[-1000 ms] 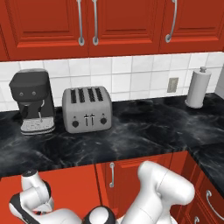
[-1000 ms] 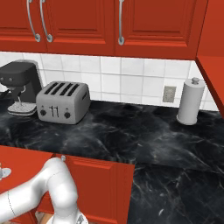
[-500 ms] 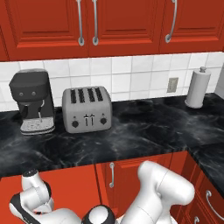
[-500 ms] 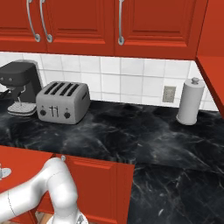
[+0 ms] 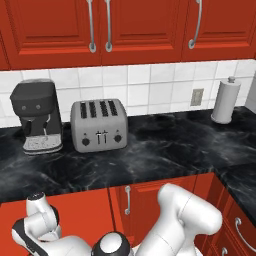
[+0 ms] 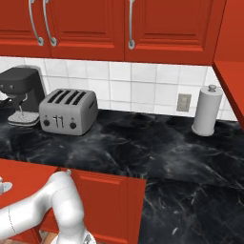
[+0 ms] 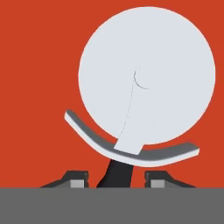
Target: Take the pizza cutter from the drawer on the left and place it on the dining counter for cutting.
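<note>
The pizza cutter [image 7: 146,74] lies flat on the red floor of the open drawer [image 7: 35,65], its round silvery-white wheel very close in the hand view and its curved guard below the wheel. Its short black handle [image 7: 116,170] runs down between my two fingertips [image 7: 76,179]. My gripper [image 7: 117,179] straddles that handle, with a thin gap still showing on each side of it. In the left base view my arm bends down into the drawer [image 5: 75,207] at the lower left; the same drawer [image 6: 21,171] shows in the right base view. The dining counter is out of view.
Behind the drawer runs a black worktop [image 5: 165,150] against white tiles. On it stand a coffee machine [image 5: 36,120], a silver toaster [image 5: 98,125] and a paper towel roll [image 5: 225,100]. Red wall cabinets hang above, and red cabinet doors [image 6: 109,200] sit beside the drawer.
</note>
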Robot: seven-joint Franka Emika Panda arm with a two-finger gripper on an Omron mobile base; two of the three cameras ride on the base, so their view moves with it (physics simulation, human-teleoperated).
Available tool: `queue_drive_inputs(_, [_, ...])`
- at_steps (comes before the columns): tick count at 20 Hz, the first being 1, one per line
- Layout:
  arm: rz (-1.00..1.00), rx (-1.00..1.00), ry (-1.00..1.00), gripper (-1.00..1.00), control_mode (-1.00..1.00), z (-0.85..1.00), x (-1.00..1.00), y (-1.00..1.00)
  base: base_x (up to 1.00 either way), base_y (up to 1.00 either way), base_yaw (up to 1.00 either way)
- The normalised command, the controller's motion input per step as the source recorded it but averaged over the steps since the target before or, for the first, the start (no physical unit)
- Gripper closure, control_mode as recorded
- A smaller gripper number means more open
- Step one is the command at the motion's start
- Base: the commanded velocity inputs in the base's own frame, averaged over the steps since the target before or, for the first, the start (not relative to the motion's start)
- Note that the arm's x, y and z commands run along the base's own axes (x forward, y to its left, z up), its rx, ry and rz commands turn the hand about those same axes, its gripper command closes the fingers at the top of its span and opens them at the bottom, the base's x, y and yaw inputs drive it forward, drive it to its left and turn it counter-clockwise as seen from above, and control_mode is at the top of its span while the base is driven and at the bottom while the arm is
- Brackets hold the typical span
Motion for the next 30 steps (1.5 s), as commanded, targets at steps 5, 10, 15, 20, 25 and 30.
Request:
queue_drive_inputs(5, [0.0, -0.04, -0.03, 1.0, -1.0, -0.65, -0.17, 0.0, 0.0, 0.0, 0.0])
queue_drive_inputs(10, [0.0, -0.01, -0.05, 1.0, -1.0, -0.28, -0.3, 0.0, 0.0, 0.0, 0.0])
queue_drive_inputs(15, [0.0, -0.09, -0.01, 1.0, -1.0, -0.96, -0.2, 0.04, 0.0, 0.0, 0.0])
queue_drive_inputs(20, [0.0, 0.0, -0.02, 1.0, -1.0, 0.02, -0.37, -0.01, 0.0, 0.0, 0.0])
queue_drive_inputs(25, [0.0, 0.0, -0.05, 1.0, -1.0, 0.71, -0.57, 0.0, 0.0, 0.0, 0.0])
queue_drive_inputs(30, [0.0, 0.02, 0.0, 1.0, -1.0, 0.88, -0.22, -0.02, 0.0, 0.0, 0.0])
